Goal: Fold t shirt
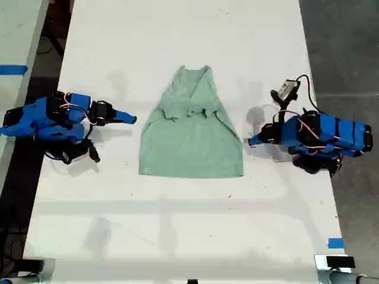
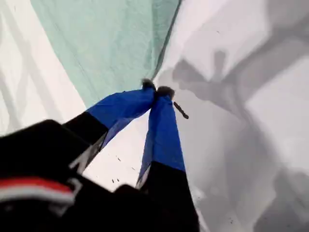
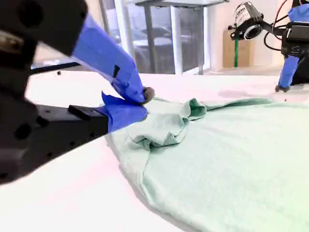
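The pale mint-green t shirt [image 1: 190,142] lies flat in the middle of the white table [image 1: 177,225], neck toward the far end, wide hem nearer, with a rumpled fold across its upper part. My first gripper [image 1: 251,141] [image 2: 157,89] is on the exterior view's right. It is shut, with its tips just off the t shirt [image 2: 111,43] side edge. My second gripper [image 1: 132,119] [image 3: 142,96] is on the exterior view's left. It is shut and low over the table, beside the bunched fold of the t shirt [image 3: 227,154].
A small camera [image 1: 288,90] [image 3: 248,21] on a wire rides on the first arm. A blue tape mark [image 1: 335,243] sits near the table's front corner on the exterior view's right. Another table [image 1: 15,47] stands off the exterior view's left, dark floor [image 1: 349,53] off its right.
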Available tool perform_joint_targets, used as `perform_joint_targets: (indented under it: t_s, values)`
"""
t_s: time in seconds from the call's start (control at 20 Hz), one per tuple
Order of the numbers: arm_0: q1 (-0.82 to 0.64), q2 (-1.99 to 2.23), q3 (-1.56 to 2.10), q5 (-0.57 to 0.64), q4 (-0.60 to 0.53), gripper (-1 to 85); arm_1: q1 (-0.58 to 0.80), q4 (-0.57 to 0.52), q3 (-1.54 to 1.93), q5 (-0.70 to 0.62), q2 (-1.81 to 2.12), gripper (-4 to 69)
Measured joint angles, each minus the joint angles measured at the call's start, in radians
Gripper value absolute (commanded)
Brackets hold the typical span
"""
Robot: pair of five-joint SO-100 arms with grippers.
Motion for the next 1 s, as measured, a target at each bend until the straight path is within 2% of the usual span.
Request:
perform_joint_targets:
  t_s: [0.05,0.2,0.45,0.6,0.65,0.75,1.0]
  values:
    - [0.000,0.000,0.000,-0.002,0.003,0.0,0.000,0.003,0.000,0.005,0.000,-0.7]
    - [-0.002,0.000,0.000,-0.015,0.017,0.0,0.012,0.098,-0.002,0.124,0.000,-0.5]
    - [-0.003,0.000,0.000,-0.018,0.017,0.0,0.061,0.133,-0.117,0.140,-0.061,-0.4]
    - [-0.003,0.000,0.000,-0.018,0.017,0.0,0.074,0.114,-0.390,0.127,-0.416,-0.1]
    - [-0.003,0.000,0.000,-0.018,0.017,0.0,0.063,0.092,-0.489,0.124,-0.583,1.8]
    - [-0.003,0.000,0.000,-0.018,0.017,0.0,0.025,0.046,-0.693,0.124,-0.933,13.0]
    - [-0.003,0.000,0.000,-0.018,0.017,0.0,-0.051,-0.017,-0.991,0.133,-1.537,17.6]
